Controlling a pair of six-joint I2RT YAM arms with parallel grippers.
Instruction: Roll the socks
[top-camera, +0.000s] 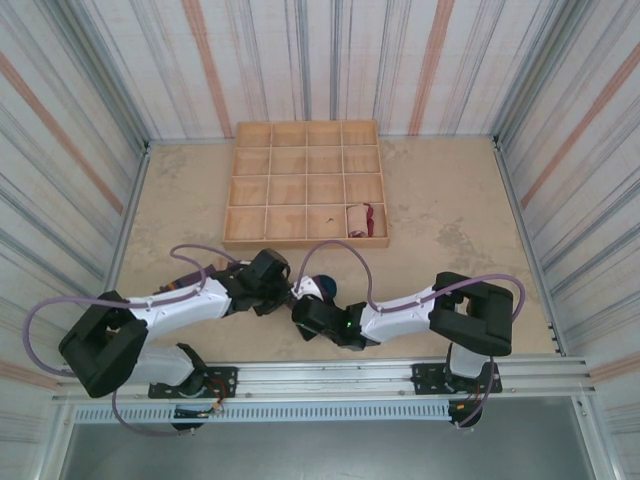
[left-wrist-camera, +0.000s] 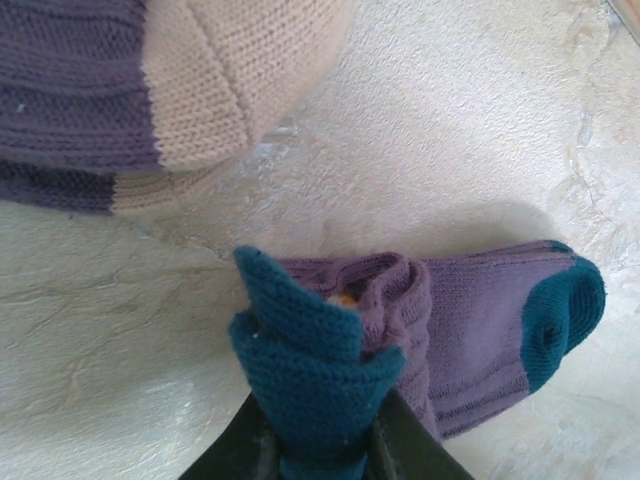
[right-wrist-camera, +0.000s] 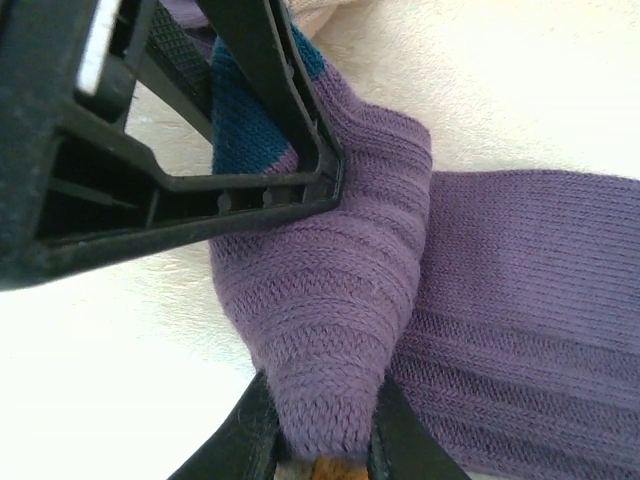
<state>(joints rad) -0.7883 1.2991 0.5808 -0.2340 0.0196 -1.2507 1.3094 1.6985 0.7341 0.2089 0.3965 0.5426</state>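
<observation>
In the wooden tray (top-camera: 300, 242), the near-right compartment holds a rolled cream sock (top-camera: 358, 219). On the tabletop (top-camera: 450, 220), our left claw (left-wrist-camera: 320, 445) pinches teal fabric of the purple sock (left-wrist-camera: 470, 320); our right claw (right-wrist-camera: 325, 450) is clenched on its purple fold.

The left arm (top-camera: 170, 300) is reaching rightward and the right arm (top-camera: 400, 315) is reaching leftward. Both are lying low, and their wrists are meeting in front of the bases. The left gripper (left-wrist-camera: 325, 445) is pinching a teal fold of the purple sock (left-wrist-camera: 470, 330) between narrowed jaws. The right gripper (right-wrist-camera: 325, 445) is squeezing a purple fold of it, just beside the left gripper's fingers.
</observation>
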